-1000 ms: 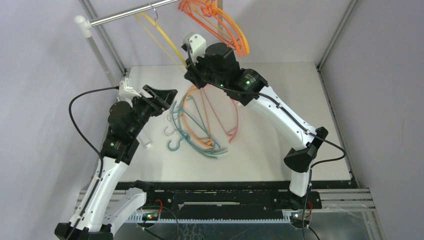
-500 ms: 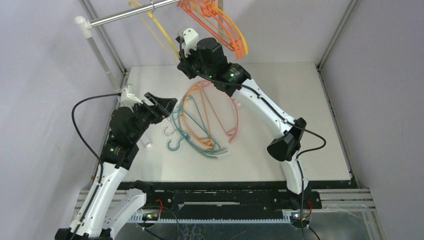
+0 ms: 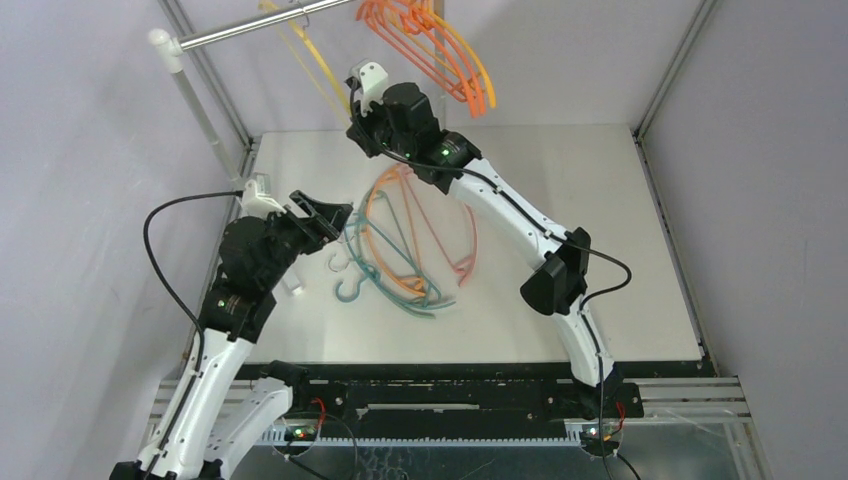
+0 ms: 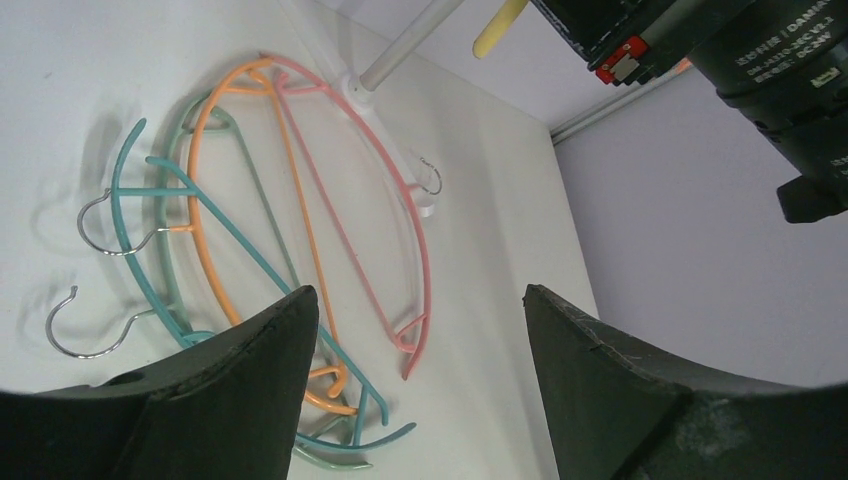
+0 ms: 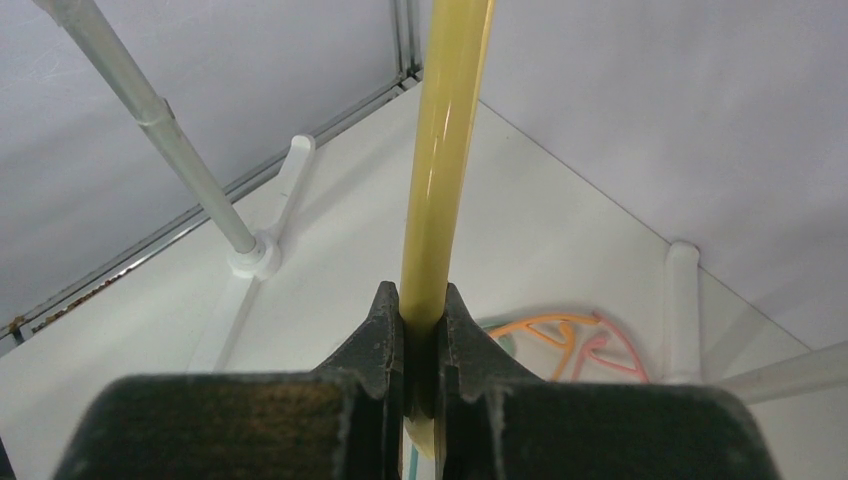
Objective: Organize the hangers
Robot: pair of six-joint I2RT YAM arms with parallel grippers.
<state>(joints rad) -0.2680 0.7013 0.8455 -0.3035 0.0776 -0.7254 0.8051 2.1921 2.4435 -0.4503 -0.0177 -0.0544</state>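
Top external: orange hangers up at rail, right gripper clamped on yellow hanger nr rail, mixed pile left on table, left gripper jaws apart, empty.

Pale lilac walls are enclosing a white desk. Aluminium struts are running up the rear corners, and a silver rail is sitting atop a white post at far left.

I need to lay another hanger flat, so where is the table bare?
Bare: the right side of the table, between the right arm and the right wall; also the near strip before the hanger pile. Crowded: centre-left, where the pile lies beside the left tool.
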